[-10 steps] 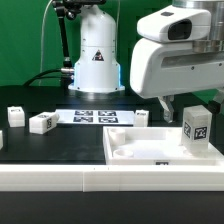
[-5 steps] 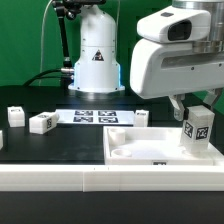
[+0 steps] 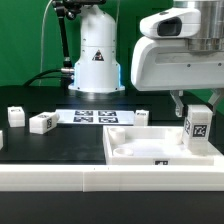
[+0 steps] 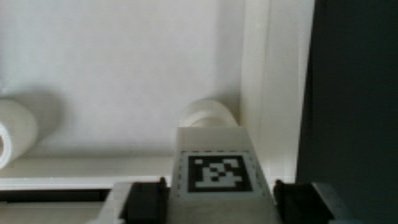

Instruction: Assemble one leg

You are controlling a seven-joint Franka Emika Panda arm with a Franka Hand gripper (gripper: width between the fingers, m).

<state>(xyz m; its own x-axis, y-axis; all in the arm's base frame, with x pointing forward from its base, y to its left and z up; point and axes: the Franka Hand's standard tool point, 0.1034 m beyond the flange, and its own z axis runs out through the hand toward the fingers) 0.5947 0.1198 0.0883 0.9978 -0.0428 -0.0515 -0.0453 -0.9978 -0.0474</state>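
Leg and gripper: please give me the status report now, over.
Gripper, jaws shut on small white plastic rectangular leg. Leg upright over large flat white rimmed tray. Nothing seen in the way.

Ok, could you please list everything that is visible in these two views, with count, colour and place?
leg: one, white with a black-and-white tag, upright in the gripper, at the tray's corner on the exterior view's right.
tray: one, white, raised rim, front of the table, exterior view's right.
loose blocks: four, white, on the table; three at the exterior view's left, one behind the tray.
marker board: one, white with black tags, flat on the table, middle.
table: one, black.
white strip: one, along the table's front.
backdrop: green, behind.
robot base: one, white, behind the marker board.
gripper: one, white body, dark fingers, closed on the leg.
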